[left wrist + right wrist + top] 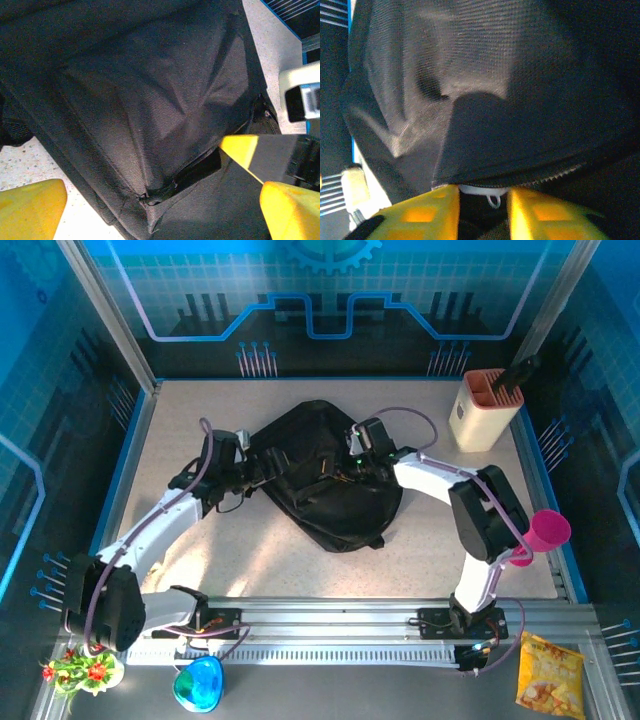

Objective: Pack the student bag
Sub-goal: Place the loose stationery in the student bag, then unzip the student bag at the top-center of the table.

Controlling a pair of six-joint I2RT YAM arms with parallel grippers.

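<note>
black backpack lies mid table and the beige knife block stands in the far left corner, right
Not quite. The beige knife block stands in the far right corner of the table, not the far left, as the top external view shows. The black backpack does lie mid table.

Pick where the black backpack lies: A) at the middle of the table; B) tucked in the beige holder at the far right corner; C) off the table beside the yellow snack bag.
A: the student bag lies spread on the middle of the table, apart from the beige holder and the snack bag.
</note>
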